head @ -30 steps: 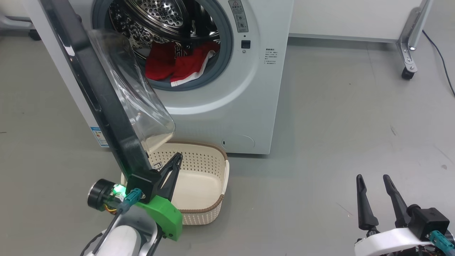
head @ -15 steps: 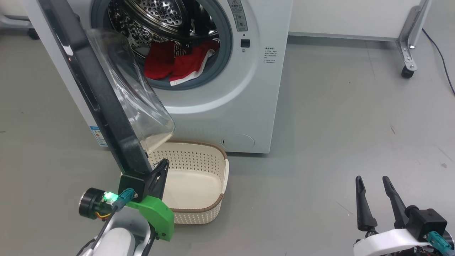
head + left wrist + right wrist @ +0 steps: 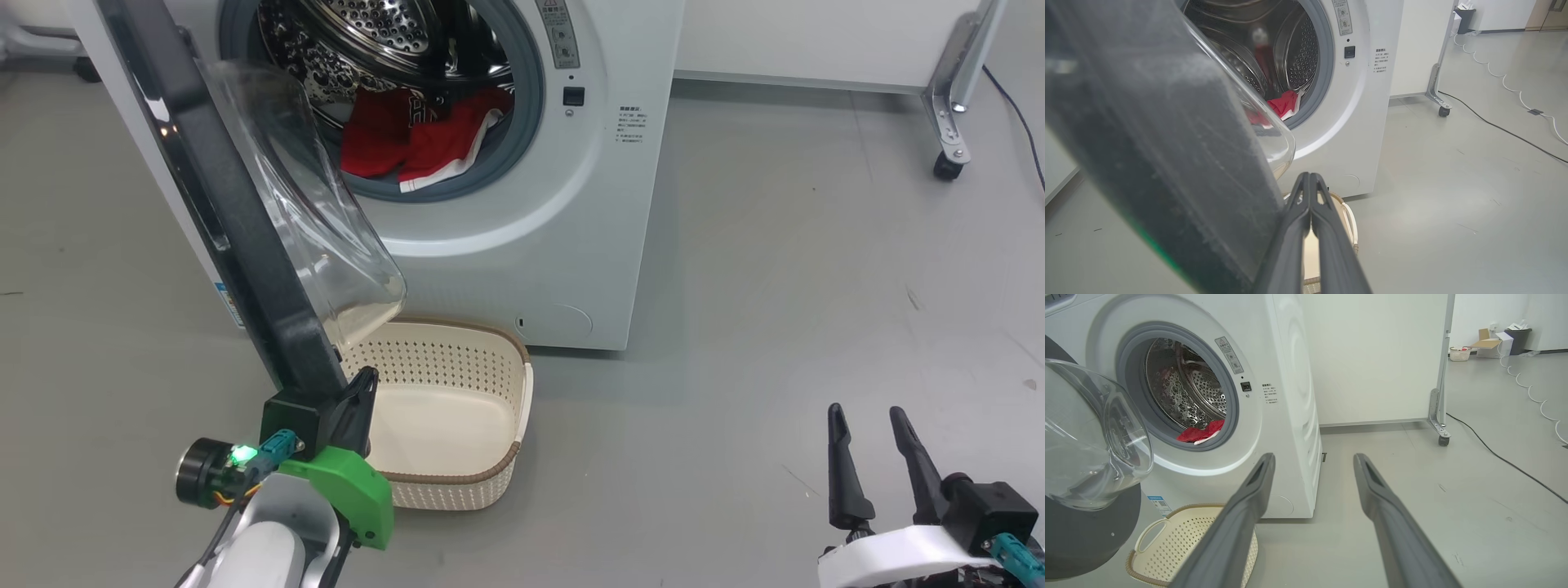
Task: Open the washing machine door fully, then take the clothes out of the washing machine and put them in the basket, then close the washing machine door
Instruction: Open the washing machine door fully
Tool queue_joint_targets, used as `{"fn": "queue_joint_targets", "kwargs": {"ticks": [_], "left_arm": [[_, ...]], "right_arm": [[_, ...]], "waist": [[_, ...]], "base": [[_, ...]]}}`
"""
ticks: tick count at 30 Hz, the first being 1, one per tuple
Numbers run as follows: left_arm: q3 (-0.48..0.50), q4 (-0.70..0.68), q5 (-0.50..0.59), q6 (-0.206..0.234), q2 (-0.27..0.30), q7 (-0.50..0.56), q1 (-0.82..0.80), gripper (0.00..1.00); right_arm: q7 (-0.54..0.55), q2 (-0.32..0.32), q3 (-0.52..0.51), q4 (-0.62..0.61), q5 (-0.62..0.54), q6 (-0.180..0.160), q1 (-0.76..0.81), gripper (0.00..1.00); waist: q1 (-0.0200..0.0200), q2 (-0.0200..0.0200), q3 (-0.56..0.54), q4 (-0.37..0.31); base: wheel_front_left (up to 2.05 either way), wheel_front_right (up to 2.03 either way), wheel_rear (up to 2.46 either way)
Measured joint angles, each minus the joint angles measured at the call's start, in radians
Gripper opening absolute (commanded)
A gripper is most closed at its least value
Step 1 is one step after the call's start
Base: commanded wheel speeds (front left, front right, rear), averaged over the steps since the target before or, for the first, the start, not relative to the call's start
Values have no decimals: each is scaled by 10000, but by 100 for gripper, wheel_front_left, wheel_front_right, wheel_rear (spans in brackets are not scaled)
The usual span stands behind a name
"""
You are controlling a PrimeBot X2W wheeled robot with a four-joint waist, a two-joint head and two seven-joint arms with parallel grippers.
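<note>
Head view, left to right.

- **Washing machine door** [image 3: 237, 220]: black rim seen edge-on, glass bowl [image 3: 326, 220] overhanging the basket's left end. Judged partly swung, not yet fully open.
- **Left gripper** [image 3: 367, 377]: fingers pressed together, holding nothing, tips at the door's free edge on the glass side.
- **Basket** [image 3: 457, 490]: empty, on the floor [image 3: 775, 286] against the washing machine [image 3: 571, 245] front.
- **Clothes** [image 3: 408, 143]: red, heaped at the drum [image 3: 384, 33] lip.
- **Right gripper** [image 3: 865, 411]: fingers spread, holding nothing, well apart over the floor's right side.

Handling note: sweep the pressed fingers leftward along the hinge arc. Bear on the rim, not the glass, and keep clear of the basket rim.
</note>
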Motion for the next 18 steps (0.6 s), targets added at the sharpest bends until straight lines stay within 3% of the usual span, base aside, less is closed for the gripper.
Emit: {"fn": "queue_joint_targets", "kwargs": {"ticks": [18], "left_arm": [[-40,430,-6,52,-96,-165,-262,0]], "right_arm": [[0,203,-240,4,-2,134,14,100]], "waist": [[0,0,52,1189]], "base": [[0,0,0]]}}
